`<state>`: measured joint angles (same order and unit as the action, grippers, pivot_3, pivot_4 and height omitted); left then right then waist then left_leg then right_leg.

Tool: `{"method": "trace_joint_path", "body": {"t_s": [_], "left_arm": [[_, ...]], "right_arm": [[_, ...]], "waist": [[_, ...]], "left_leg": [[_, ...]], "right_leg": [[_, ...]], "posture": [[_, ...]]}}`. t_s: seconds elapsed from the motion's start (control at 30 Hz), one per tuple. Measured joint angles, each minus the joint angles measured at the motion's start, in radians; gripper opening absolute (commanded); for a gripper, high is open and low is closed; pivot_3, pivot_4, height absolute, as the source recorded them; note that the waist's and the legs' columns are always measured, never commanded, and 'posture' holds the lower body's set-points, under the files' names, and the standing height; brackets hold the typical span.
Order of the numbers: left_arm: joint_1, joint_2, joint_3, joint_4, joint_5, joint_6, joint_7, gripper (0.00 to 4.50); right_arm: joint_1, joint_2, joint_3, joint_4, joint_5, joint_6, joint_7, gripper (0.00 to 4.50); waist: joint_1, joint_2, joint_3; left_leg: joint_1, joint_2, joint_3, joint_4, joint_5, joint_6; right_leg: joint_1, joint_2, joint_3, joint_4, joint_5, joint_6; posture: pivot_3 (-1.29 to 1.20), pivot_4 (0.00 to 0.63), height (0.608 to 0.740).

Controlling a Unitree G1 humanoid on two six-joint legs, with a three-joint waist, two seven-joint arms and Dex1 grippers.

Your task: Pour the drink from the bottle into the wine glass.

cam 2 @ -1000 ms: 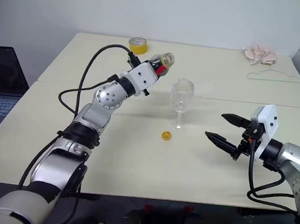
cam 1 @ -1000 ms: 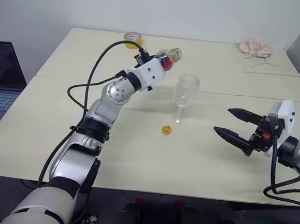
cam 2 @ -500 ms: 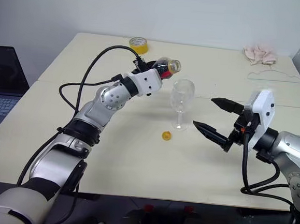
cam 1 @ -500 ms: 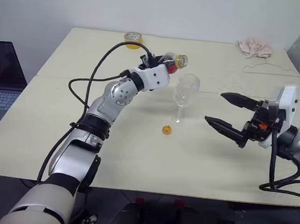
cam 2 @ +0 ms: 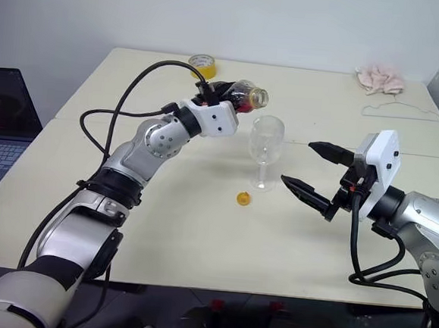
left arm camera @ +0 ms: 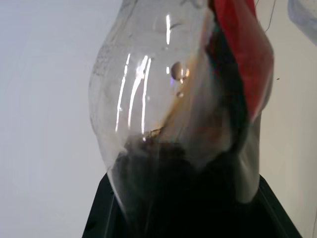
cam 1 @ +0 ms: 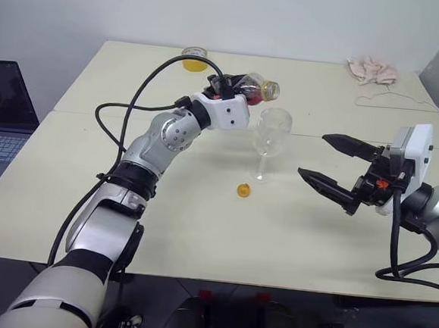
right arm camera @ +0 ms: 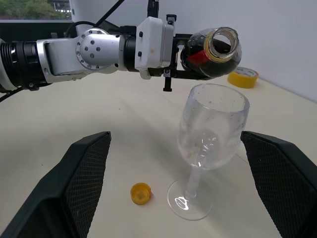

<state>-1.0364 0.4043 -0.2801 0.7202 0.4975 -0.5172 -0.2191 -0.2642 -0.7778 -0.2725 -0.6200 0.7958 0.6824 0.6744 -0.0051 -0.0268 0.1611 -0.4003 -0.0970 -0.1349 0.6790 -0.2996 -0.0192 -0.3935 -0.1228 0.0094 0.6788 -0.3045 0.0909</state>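
My left gripper [cam 1: 235, 87] is shut on the bottle [cam 1: 254, 87], holding it tipped almost level in the air. Its open mouth [right arm camera: 221, 40] points over the near rim of the wine glass [cam 1: 271, 130]. The dark drink [left arm camera: 188, 163] pools in the lower side of the bottle, beside the red label. The wine glass [right arm camera: 210, 129] stands upright on the table and looks empty. My right gripper [cam 1: 312, 155] hangs open to the right of the glass, a short gap away, with its fingers pointing at the glass.
The yellow cap [cam 1: 243, 189] lies on the table just in front of the glass foot. A yellow tape roll [cam 1: 193, 58] sits at the back, with a pink cloth [cam 1: 373, 70] and a wire hanger [cam 1: 395, 102] at the back right. A laptop [cam 1: 3, 116] stands off the table's left side.
The left wrist has rolled, tipping the bottle flatter and swinging its mouth to the right, toward the glass rim. The right gripper rose and moved left toward the glass, then held still.
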Motion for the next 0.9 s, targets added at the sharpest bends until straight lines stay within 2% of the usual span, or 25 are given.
{"method": "trace_joint_path", "body": {"t_s": [0.9], "left_arm": [[-0.052, 0.073, -0.064, 0.088, 0.132, -0.091, 0.104, 1.35]], "right_arm": [[0.018, 0.001, 0.015, 0.013, -0.037, -0.006, -0.002, 4.5]], "waist": [[-0.006, 0.0, 0.0]], "left_leg": [[0.0, 0.0, 0.0, 0.0, 0.0, 0.0]], "right_leg": [[-0.001, 0.0, 0.0, 0.001, 0.0, 0.0]], "posture": [[0.0, 0.15, 0.74]]}}
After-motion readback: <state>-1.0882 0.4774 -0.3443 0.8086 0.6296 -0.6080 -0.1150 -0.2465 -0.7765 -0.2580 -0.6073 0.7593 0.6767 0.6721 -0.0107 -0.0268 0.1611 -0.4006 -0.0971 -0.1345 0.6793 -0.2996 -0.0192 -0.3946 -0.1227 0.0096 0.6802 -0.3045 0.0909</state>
